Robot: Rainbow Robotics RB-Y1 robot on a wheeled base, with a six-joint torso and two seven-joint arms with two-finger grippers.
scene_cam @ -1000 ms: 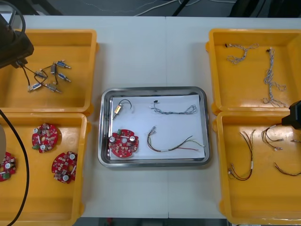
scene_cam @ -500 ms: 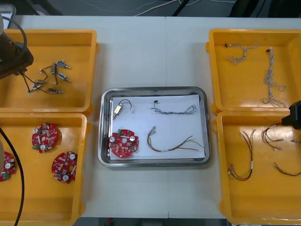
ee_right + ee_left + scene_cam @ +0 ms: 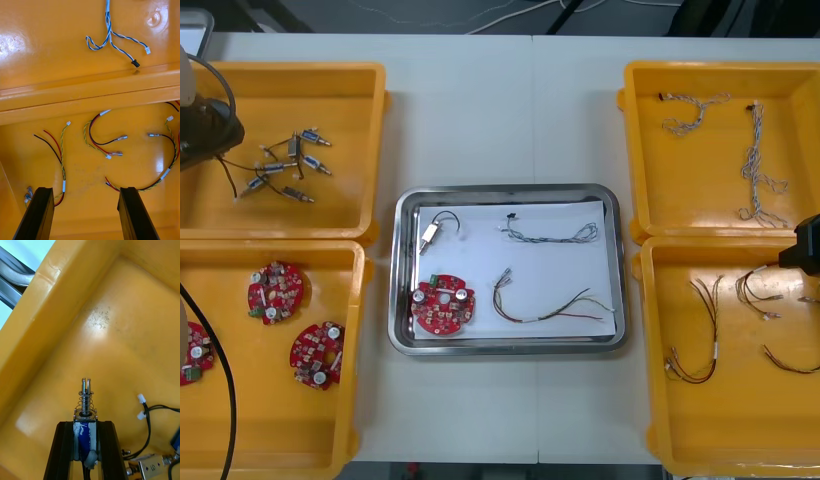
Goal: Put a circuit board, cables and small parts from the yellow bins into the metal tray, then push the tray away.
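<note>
I've got the metal tray [image 3: 398, 300] dead centre on the tabletop [image 3: 500, 110], white inside. There's a circuit board [image 3: 442, 306] at its seven o'clock, a blue-and-white cable [image 3: 550, 233] at one and a red-and-yellow cable [image 3: 545, 305] at five. The left claw [image 3: 218, 140] hangs at ten o'clock beside the small metal parts [image 3: 280, 165] in the far-left yellow bin [image 3: 372, 150]. The right claw [image 3: 806, 246] sits at three.

A pale desk [image 3: 480, 110] with a seam [image 3: 532, 120] down its middle meets dark floor [image 3: 330, 15] along the top edge, where white cords [image 3: 515, 12] lie.
</note>
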